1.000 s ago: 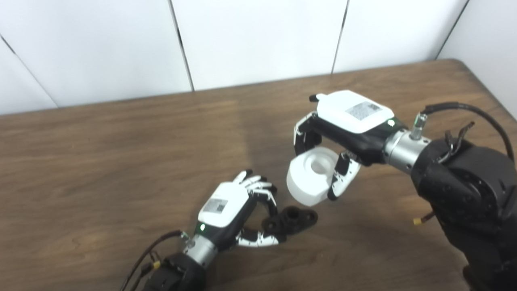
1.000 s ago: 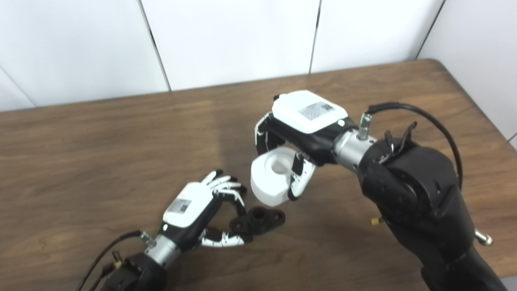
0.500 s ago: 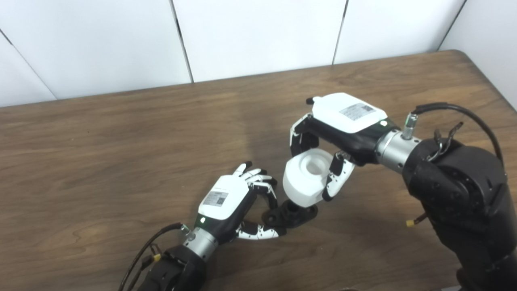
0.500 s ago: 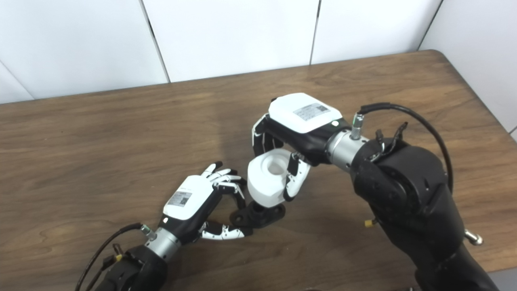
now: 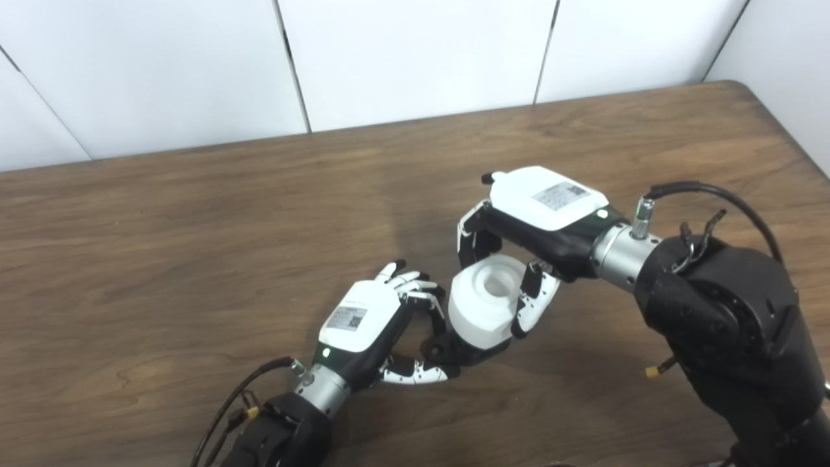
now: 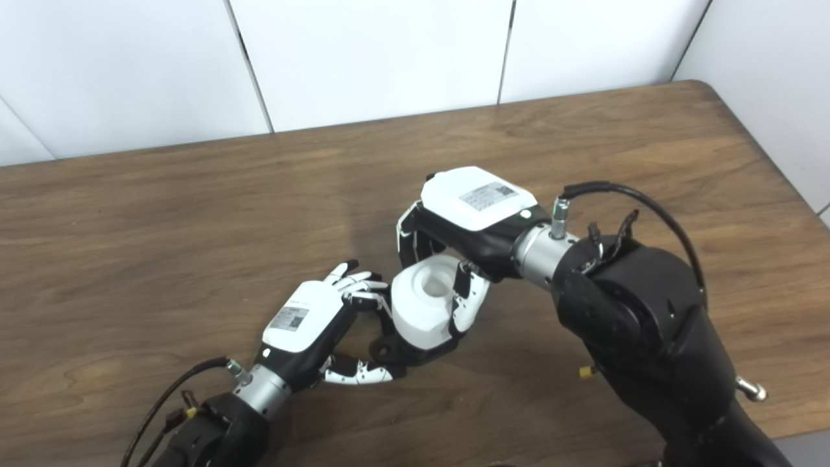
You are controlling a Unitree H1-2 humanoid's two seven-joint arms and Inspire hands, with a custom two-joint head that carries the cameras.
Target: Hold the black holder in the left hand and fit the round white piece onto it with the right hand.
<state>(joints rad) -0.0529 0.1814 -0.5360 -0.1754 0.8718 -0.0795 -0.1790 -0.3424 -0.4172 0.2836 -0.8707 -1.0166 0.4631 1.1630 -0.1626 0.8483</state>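
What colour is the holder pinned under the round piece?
Black holder, beneath the white round piece; clearest in the left eye view.

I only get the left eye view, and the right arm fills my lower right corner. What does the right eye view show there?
Observer: The table's near edge shows there, with grey floor past it, just outside the right arm.
Operator: Anything on that arm that my frame cuts off?
Observer: A silver stud sticks out from the arm's outer side, low down, above that table edge.
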